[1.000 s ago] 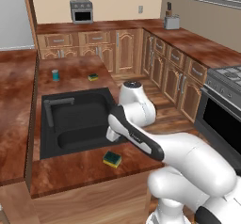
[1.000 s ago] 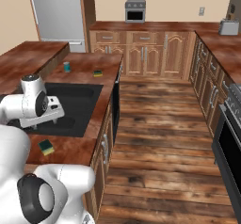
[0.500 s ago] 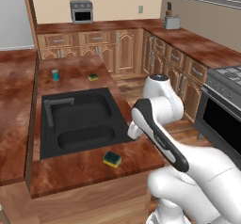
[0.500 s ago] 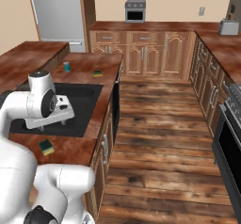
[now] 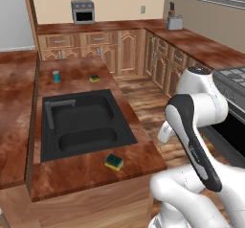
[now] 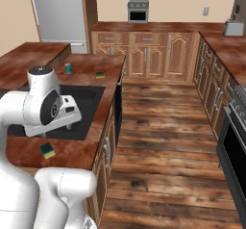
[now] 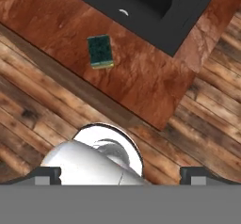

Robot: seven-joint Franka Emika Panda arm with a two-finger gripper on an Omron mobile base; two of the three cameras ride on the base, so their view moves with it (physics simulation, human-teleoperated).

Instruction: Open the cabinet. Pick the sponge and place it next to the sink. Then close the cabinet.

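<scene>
Beside the sink [image 5: 81, 124], on the counter's near edge, we see a sponge [image 5: 114, 161]; a second sponge [image 5: 94, 78] lies beyond the basin. Our gripper [image 7: 120, 173] stands spread wide, empty, looking down from above. We judge the risk now is swinging the arm into the counter while turning toward the cabinet.

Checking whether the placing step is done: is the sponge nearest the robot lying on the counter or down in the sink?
On the counter. The sponge lies flat on the wooden counter just outside the sink rim; the hand view shows it apart from the basin.
</scene>
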